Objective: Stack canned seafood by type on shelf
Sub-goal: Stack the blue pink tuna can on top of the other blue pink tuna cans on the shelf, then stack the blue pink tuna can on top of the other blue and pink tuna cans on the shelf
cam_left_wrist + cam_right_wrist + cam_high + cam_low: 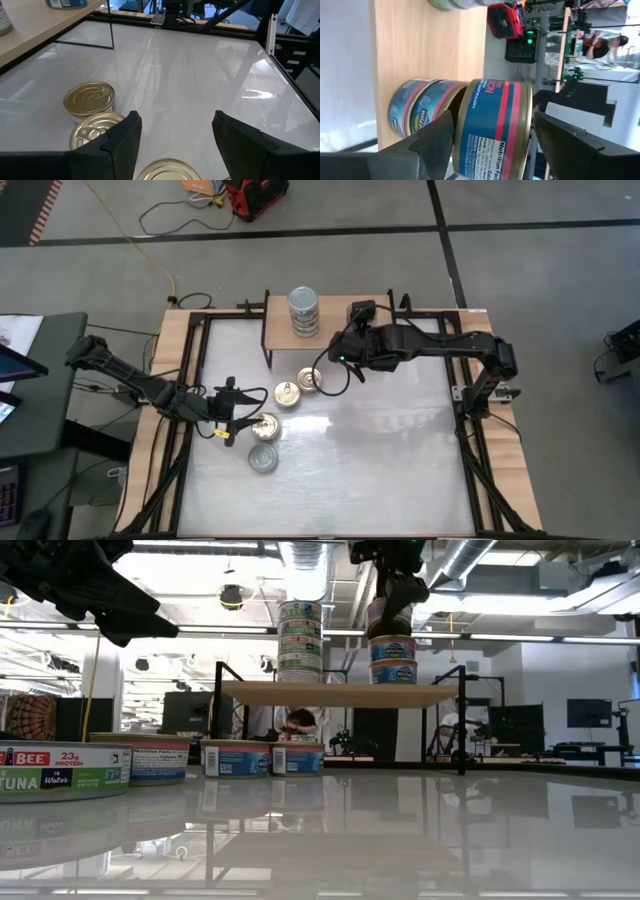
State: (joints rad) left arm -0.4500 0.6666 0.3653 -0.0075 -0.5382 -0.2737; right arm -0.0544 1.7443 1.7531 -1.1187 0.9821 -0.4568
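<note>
Right wrist view: my right tool (492, 137) grips a round blue-and-pink tin (492, 127), flat ends up and down, over two stacked tins (422, 112) on the light-wood shelf (415, 45). My left tool (175, 135) hangs open over gold-lidded tins (90, 97) on the white desk (200, 75).

You're in lab or workshop: exposed ceiling ducts (300, 560), concrete floor (520, 270) with taped lines, loose cables (170, 220), monitors (588, 712) along wall.

R gripper (492, 137) clamps a blue-and-pink tin (492, 130) betw. its dark fingers (432, 137), right above two stacked blue tins (417, 112) on the shelf (410, 50). More tins (457, 4) at shelf's far end.
</note>
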